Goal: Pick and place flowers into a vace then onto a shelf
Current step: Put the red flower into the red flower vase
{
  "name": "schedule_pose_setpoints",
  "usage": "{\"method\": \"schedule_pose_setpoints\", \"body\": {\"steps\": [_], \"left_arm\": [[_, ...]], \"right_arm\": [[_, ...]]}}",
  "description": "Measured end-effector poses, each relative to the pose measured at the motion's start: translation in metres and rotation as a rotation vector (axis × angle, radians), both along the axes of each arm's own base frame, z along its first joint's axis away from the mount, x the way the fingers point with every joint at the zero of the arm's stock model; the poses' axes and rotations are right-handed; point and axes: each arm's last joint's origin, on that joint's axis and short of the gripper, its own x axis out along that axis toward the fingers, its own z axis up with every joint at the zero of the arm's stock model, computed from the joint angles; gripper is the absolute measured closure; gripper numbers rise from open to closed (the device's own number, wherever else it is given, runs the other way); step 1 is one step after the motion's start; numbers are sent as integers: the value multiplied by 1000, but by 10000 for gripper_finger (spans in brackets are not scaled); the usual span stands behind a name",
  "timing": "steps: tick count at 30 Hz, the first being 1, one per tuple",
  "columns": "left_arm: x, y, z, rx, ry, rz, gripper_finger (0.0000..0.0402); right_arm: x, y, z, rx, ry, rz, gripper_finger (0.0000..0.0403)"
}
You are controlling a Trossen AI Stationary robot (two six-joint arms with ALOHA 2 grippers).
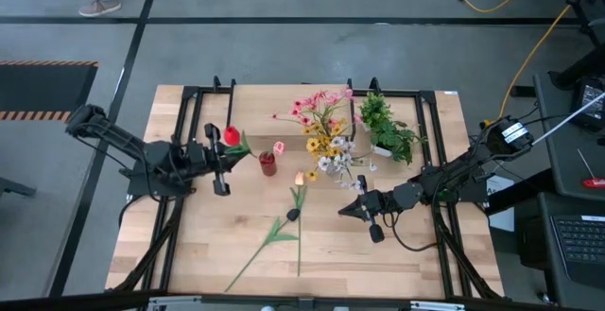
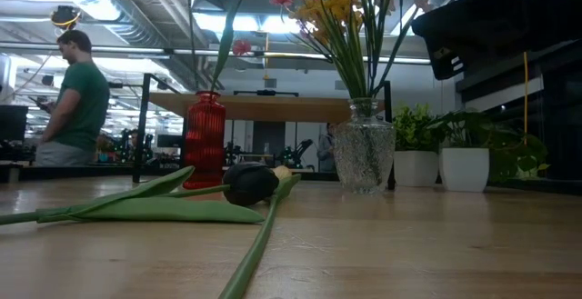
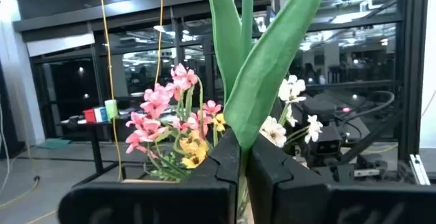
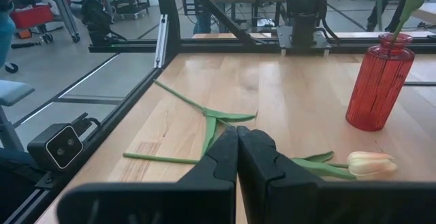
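My left gripper [image 1: 227,152] is shut on a red tulip [image 1: 232,136], left of the red vase [image 1: 268,166]. That vase holds one stem with a pinkish bloom [image 1: 279,147]. A clear glass vase [image 2: 364,158] carries a bunch of pink, yellow and white flowers [image 1: 326,131]. A peach tulip [image 1: 300,179] and a dark-bloomed flower [image 1: 293,215] lie flat on the table, stems toward the near edge. My right gripper [image 1: 345,209] is shut and empty, raised right of them. A light-wood shelf board [image 2: 273,108] on black legs stands behind the vases. My left gripper pinches the red tulip between its two fingers [image 3: 218,166] at the lower stem, where the long leaves start [image 3: 242,157]. The fingers come in level from the table's left. The flower is lifted clear and stands upright, its leaves [image 3: 266,67] rising above the fingers.
A bushy green plant in a white pot [image 1: 388,131] stands at the far right, with white pots [image 2: 464,167] showing in the low view. Black frame rails [image 1: 189,112] run along the table's sides. Bare tabletop [image 1: 378,264] lies at the near right. A person [image 2: 73,99] stands beyond the table.
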Motion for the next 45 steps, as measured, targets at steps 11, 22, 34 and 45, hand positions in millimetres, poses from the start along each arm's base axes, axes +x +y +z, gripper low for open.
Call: {"method": "schedule_pose_setpoints", "body": {"steps": [11, 22, 34, 45], "left_arm": [[6, 12, 0, -8, -26, 15, 398], [27, 17, -18, -36, 69, 59, 398], [49, 22, -41, -70, 171, 108, 396], [55, 24, -53, -88, 236, 170, 390]], "right_arm": [[0, 0, 0, 0, 0, 0, 395], [0, 0, 0, 0, 0, 0, 395], [0, 0, 0, 0, 0, 0, 395], [0, 0, 0, 1, 0, 0, 395]]}}
